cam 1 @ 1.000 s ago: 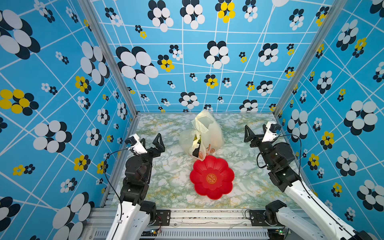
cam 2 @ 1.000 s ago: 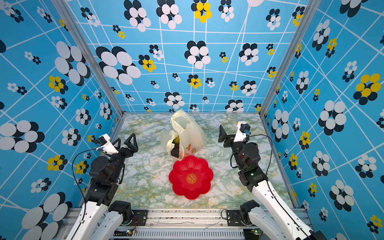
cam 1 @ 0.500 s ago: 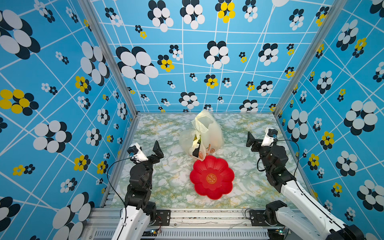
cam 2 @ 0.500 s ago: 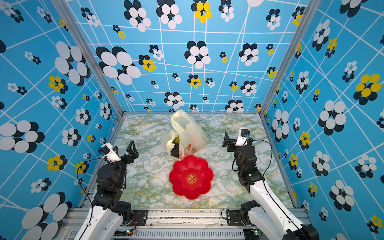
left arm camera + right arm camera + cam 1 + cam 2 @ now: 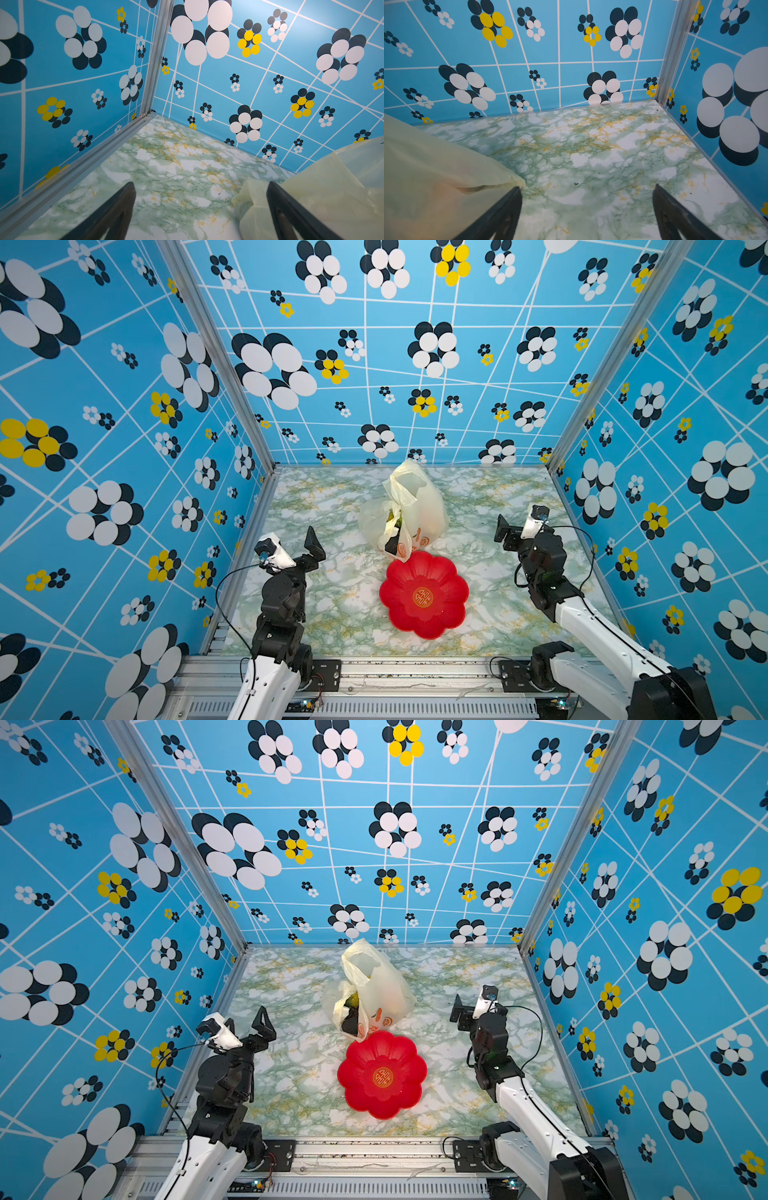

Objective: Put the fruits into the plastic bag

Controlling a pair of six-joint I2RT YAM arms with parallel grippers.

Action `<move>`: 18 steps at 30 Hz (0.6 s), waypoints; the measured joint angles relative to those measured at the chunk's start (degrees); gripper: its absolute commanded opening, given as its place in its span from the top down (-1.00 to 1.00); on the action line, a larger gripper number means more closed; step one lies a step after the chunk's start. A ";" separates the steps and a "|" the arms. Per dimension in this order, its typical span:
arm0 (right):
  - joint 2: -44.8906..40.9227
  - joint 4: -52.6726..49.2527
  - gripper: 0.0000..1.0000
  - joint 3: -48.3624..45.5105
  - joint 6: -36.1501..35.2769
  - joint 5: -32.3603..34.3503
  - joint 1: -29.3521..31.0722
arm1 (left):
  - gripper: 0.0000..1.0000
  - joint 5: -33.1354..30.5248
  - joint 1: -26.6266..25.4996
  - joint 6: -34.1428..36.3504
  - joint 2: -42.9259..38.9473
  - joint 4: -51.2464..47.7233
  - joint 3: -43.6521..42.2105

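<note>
The plastic bag [image 5: 419, 506] [image 5: 374, 986] stands crumpled at mid table, its mouth facing the red plate. Fruits [image 5: 392, 542] [image 5: 350, 1022] show inside that mouth as dark and yellow-green shapes; I cannot tell them apart. My left gripper [image 5: 295, 549] [image 5: 245, 1025] hovers open left of the bag, holding nothing. My right gripper [image 5: 517, 526] [image 5: 471, 1006] hovers open to its right, also holding nothing. In the left wrist view the gripper [image 5: 200, 185] frames bare table, with the bag [image 5: 332, 187] behind one finger. In the right wrist view the gripper [image 5: 587, 187] stands beside the bag [image 5: 436, 166].
A red flower-shaped plate [image 5: 436, 622] [image 5: 395, 1102] lies in front of the bag, touching its mouth, with nothing on it. Blue flowered walls close off the marble-patterned table [image 5: 332, 614] on three sides. The arm bases sit on the front rail.
Both arms have drawn back toward the front rail, away from the bag, with their jaws still open. The bag and plate have not moved.
</note>
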 measured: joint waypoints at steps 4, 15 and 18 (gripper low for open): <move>2.43 1.27 -0.99 -0.52 -0.79 0.24 -0.90 | -0.98 -0.42 0.00 0.42 -0.09 0.28 -0.02; 10.64 6.23 -0.99 -1.84 -1.31 1.03 -2.60 | -0.98 -0.42 0.00 0.66 -0.09 0.44 -1.03; 12.33 7.61 -0.99 -1.84 -1.46 1.20 -2.97 | -0.98 -0.44 0.00 0.83 -0.11 0.46 -1.22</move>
